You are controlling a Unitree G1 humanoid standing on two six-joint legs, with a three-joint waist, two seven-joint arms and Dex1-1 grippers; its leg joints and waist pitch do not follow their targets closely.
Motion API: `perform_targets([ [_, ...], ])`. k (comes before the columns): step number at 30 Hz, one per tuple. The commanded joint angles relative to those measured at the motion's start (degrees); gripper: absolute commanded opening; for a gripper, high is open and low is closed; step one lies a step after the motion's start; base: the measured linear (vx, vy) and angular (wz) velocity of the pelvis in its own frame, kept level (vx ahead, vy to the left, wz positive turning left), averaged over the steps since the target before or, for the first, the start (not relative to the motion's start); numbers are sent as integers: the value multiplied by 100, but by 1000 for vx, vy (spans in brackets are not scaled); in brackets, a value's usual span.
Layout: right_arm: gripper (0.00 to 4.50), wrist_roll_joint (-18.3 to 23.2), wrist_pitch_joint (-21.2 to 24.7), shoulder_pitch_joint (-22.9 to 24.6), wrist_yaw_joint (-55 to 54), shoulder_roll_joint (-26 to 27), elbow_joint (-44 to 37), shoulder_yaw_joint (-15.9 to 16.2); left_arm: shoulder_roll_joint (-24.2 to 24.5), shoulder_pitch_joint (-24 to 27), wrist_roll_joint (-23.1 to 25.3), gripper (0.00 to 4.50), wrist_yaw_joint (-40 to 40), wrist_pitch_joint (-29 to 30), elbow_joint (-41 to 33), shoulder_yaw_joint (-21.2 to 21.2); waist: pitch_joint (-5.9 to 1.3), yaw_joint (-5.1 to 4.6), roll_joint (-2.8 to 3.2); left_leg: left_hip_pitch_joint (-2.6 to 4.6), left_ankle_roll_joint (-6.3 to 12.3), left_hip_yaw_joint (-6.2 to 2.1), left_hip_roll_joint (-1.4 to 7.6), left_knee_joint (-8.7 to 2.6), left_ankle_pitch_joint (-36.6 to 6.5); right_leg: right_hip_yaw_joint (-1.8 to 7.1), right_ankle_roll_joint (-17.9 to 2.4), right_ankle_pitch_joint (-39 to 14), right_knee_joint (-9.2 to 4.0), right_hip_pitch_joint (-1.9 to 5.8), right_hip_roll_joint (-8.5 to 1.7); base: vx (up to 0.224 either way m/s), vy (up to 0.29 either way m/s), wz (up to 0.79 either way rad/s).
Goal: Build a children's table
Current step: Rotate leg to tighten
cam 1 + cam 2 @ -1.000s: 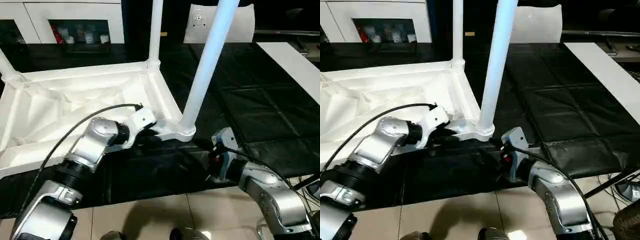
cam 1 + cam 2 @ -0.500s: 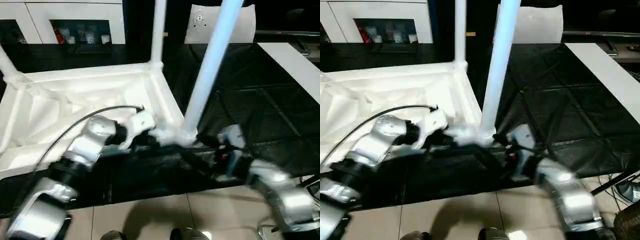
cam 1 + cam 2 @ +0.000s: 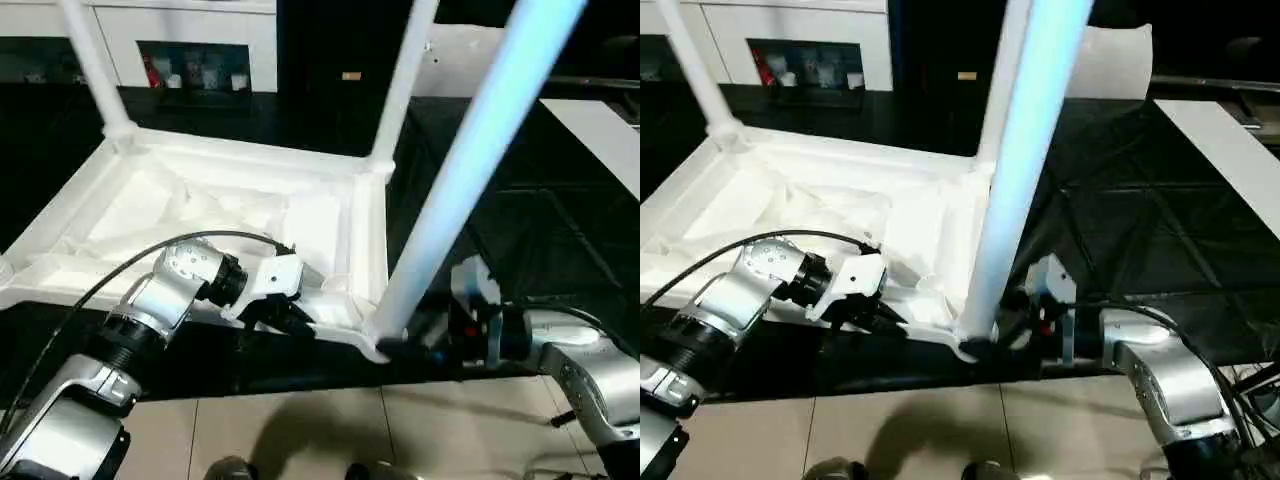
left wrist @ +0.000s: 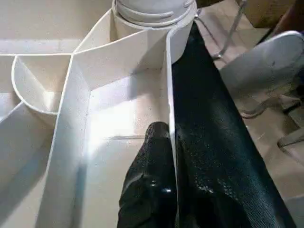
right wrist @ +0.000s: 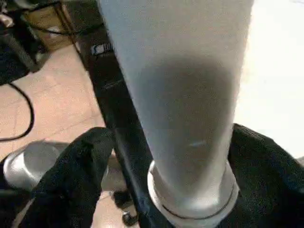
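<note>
Upturned children's table (image 3: 220, 215) on black work surface (image 3: 540, 230), pale tiled floor (image 3: 300, 430) below, white cabinets (image 3: 190, 40) along the dark back wall.

Table lies underside up near the surface's front edge, three legs showing upright in corner sockets; nearest leg (image 3: 470, 170) rises at the front corner, a far leg (image 3: 405, 75) behind it. White board (image 3: 600, 130) lies on the surface at far right. Left gripper (image 4: 166, 156) pinched tight on the front rim (image 4: 169, 95), one finger inside, one outside. Right gripper (image 5: 161, 175) spread wide, fingers (image 5: 71, 175) flanking the nearest leg's base; contact cannot be told.
</note>
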Motion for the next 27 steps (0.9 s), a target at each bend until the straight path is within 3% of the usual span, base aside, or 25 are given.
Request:
perform_targets([
  [1, 366, -3, -65, -99, 247, -109, 101, 83, -48, -83, 85, 0, -196, -141, 115, -269, -384, -30, -18, 80, 253, -45, 271, -408, -1172, 295, -1169, -1673, -417, 250, -416, 0, 0, 0],
  [6, 327, -71, -218, -251, 471, -186, 363, 197, -79, -141, 112, 0, -219, -283, 291, -249, -393, -14, -31, 67, 315, -37, 269, -396, -1006, 291, -1226, -1473, -389, 262, -420, 0, 0, 0],
  [19, 221, -209, -455, -363, 600, -131, 658, 415, -145, -172, 128, 0, -99, -341, 528, -164, -367, -2, -34, 69, 282, -42, 267, -409, -1167, 287, -1139, -1808, -427, 250, -417, 0, 0, 0],
  [22, 206, -76, -256, -167, 388, -15, 461, 340, -287, -140, 35, 0, 209, -42, 505, 1, -345, 2, -24, 82, 284, -40, 275, -416, -1232, 293, -1120, -1950, -451, 230, -423, 0, 0, 0],
  [24, 201, 66, -29, -16, 99, 128, 266, 240, -413, -131, 7, 0, 521, 208, 480, 116, -333, -1, -48, 86, 268, -43, 279, -431, -1306, 295, -1101, -2035, -466, 227, -417, 0, 0, 0],
  [27, 197, 22, 86, 150, -486, 413, 138, 137, -629, -95, -61, 0, 923, 562, 388, 255, -292, -51, -54, 86, 171, -61, 271, -462, -1592, 293, -930, -2609, -519, 191, -430, 0, 0, 0],
])
